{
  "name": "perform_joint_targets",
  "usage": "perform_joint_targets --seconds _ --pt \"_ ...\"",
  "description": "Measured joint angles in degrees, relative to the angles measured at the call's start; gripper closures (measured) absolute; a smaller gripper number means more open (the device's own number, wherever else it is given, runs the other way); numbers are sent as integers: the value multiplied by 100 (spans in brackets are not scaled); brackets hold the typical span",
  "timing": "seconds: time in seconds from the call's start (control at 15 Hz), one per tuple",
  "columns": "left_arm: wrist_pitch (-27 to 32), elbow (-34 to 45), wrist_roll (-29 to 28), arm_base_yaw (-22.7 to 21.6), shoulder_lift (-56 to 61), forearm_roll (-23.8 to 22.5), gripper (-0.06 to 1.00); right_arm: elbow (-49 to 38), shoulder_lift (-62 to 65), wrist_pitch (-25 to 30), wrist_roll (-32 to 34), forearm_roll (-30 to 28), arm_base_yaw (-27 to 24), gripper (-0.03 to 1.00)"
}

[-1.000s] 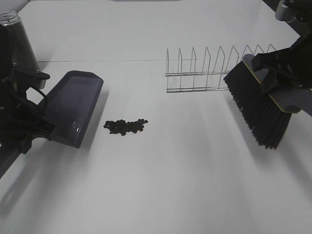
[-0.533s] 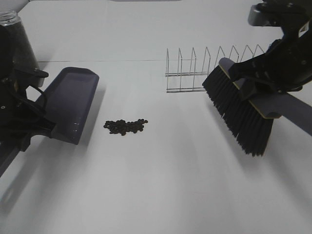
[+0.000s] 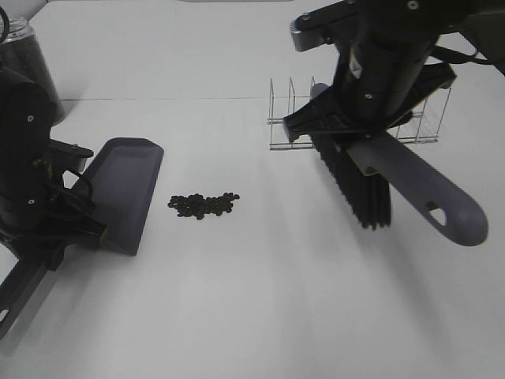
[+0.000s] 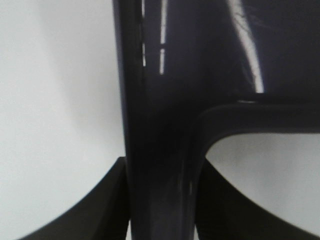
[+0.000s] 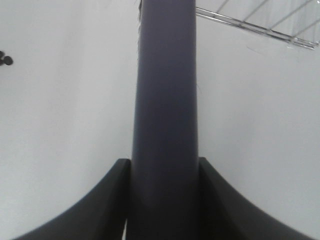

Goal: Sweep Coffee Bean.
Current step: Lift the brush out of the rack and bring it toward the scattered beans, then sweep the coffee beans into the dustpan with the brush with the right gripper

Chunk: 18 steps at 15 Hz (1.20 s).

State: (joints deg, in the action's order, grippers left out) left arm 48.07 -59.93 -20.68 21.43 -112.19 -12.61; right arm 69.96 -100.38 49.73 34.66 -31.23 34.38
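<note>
The coffee bean (image 3: 203, 205) is a loose cluster of a few dozen tiny oval beans, dark brown to black, stark against the white tabletop (image 3: 260, 300). They lie in a low, narrow band stretched from side to side, its length running roughly parallel to the tabletop's near edge. The band is densest at its left end and middle, where beans touch one another, and it thins toward the right end. Its outline is ragged, with single beans along the rim. The cluster sits left of the tabletop's middle, well away from every edge and corner. The right wrist view catches only two or three of its beans, as small dark dots.
</note>
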Motion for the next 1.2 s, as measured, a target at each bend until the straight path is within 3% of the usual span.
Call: perform_joint_targets --seconds 0.27,0.93,1.2 --pt "-120 -29 103 183 -17 6 63 710 -922 69 120 -149 464 61" --pt "172 -29 103 275 -23 120 63 1381 -2108 34 138 -264 510 61" --pt "309 -29 126 275 -23 126 63 1828 -2510 40 -52 -195 802 61"
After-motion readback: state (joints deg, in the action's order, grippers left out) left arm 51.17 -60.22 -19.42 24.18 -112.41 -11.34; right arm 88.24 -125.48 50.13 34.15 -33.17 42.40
